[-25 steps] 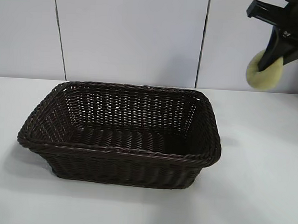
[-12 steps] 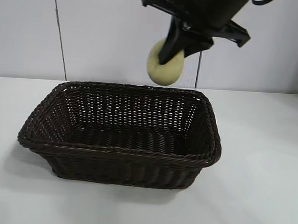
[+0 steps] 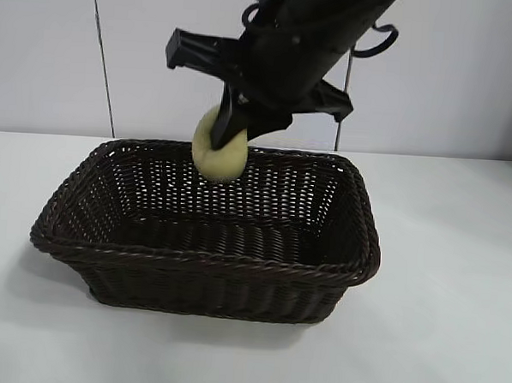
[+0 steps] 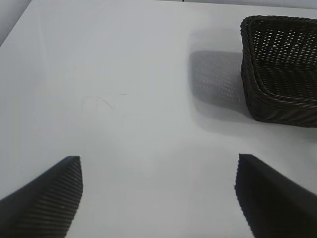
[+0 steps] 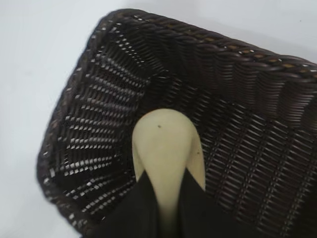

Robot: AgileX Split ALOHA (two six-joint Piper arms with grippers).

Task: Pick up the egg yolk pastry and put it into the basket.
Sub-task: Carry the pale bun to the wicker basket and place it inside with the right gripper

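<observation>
My right gripper is shut on the egg yolk pastry, a pale yellow bun, and holds it in the air above the basket, over its back middle. In the right wrist view the pastry is squeezed between my two dark fingers above the basket's woven floor. The basket is dark brown wicker with a braided rim and holds nothing. My left gripper is open and empty above bare table, off to the side of the basket; it does not show in the exterior view.
The white table surrounds the basket. A pale panelled wall stands behind it.
My right arm has swung from the far right to the left and down, carrying the pastry to a spot over the basket's back middle. The basket has not moved.
</observation>
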